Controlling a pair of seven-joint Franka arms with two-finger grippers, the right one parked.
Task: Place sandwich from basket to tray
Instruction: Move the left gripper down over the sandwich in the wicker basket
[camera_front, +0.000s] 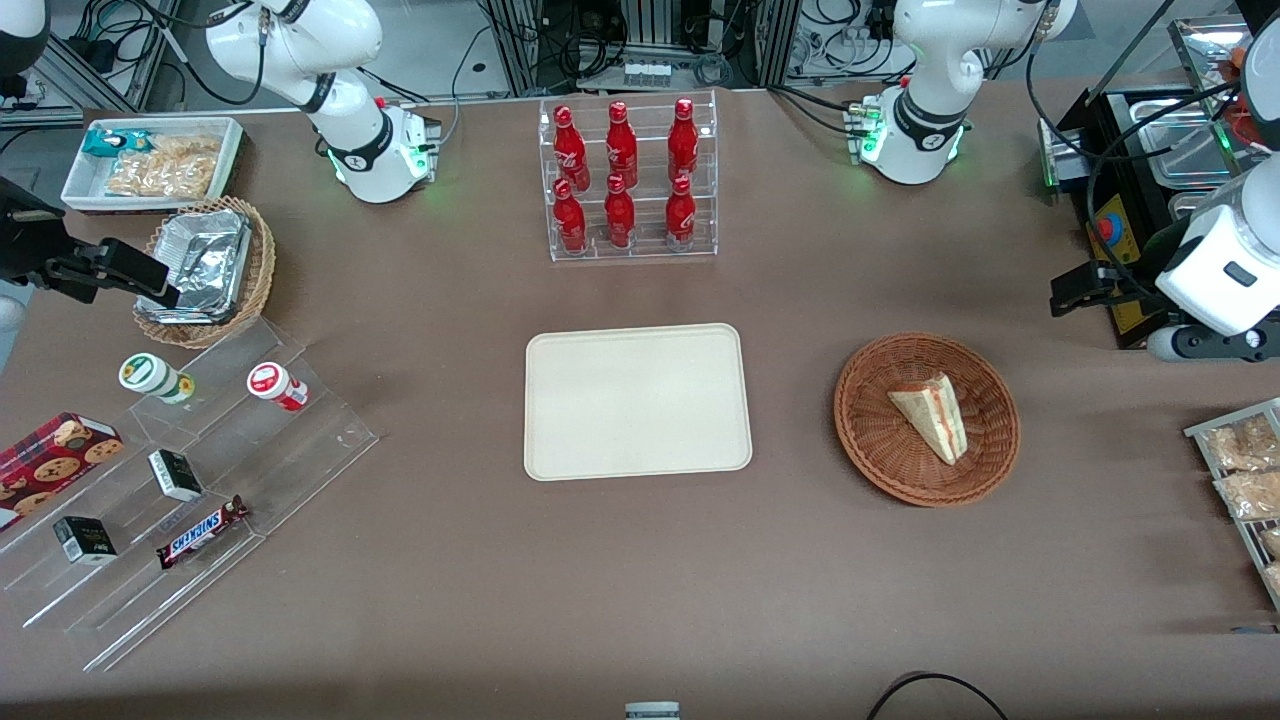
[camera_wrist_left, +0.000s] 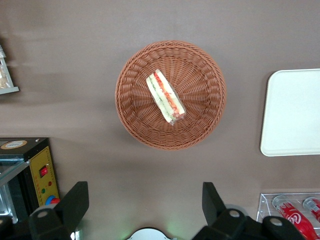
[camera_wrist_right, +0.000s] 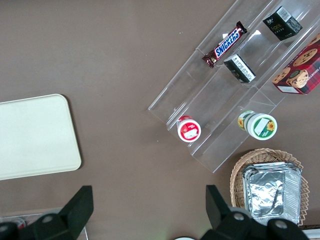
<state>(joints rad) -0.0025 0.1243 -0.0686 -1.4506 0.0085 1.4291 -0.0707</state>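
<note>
Sandwich (camera_front: 932, 414) lies in basket (camera_front: 870, 440); tray (camera_front: 637, 400) beside; your gripper (camera_wrist_left: 145, 202) hangs above, fingers spread apart.

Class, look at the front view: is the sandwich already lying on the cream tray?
No. The sandwich lies in the basket, the tray holds nothing, and the open tool hangs above the table beside the basket.

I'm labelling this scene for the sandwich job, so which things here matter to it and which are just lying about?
Part of the job:
- sandwich, lying in the basket
- tray, bare
- gripper, open, high above the table beside the basket

Just lying about:
- rack of red bottles
- foil-lined basket
- Snickers bar
- cookie box
</note>
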